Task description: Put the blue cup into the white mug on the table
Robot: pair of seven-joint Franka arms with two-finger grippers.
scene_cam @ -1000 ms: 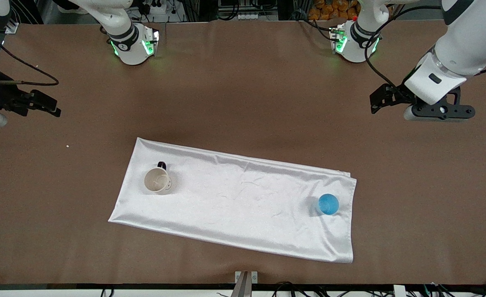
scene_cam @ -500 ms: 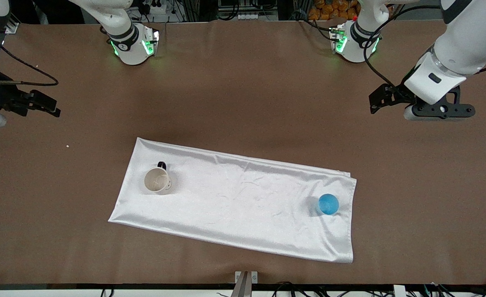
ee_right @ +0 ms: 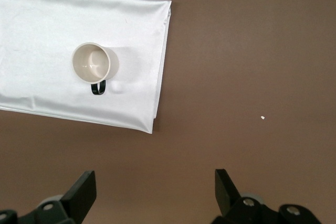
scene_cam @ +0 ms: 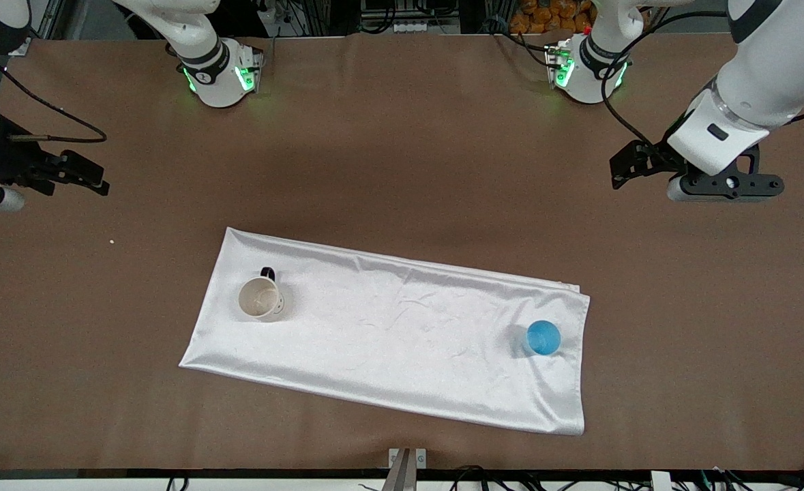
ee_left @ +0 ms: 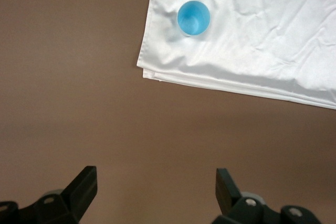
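Brown table (scene_cam: pixel 402 164) carries one white cloth (scene_cam: pixel 402 334), one white mug (scene_cam: pixel 259 299) at the cloth's right-arm end, and one blue cup (scene_cam: pixel 543 337) by its left-arm corner. You have a probably light, slick cup (pinch across its rim). Left gripper (ee_left: pixel 155 190) and right gripper (ee_right: pixel 155 190) hover spread over bare table.
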